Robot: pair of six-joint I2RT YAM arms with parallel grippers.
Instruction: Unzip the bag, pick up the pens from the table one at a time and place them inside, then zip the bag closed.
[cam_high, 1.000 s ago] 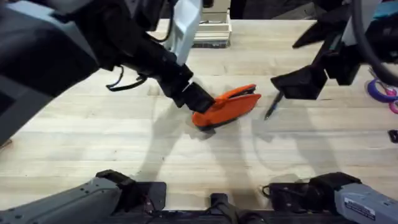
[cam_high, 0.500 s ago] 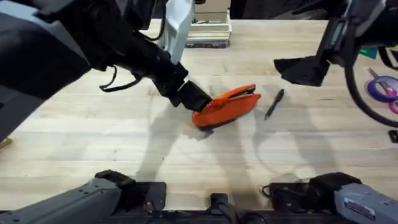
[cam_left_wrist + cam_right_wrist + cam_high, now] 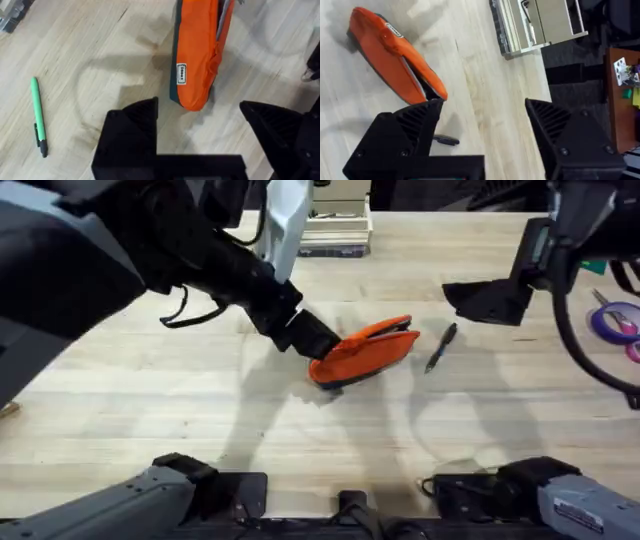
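The left gripper, fingers spread, hovers above the near end of the orange pencil pouch on the wooden table, not touching it. The right gripper, also spread, hangs above the dark pen just beside the pouch's partly open zipper end. The green pen lies well apart.

Orange bag unzipped mid-table; dark pen beside

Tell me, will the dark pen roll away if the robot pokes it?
Probably a little. The dark pen looks slim and round, lying flat on the smooth wooden table, so a sideways poke could roll it. It looks stiff, so it should not bend. It also seems light, so it might skid away from the bag.
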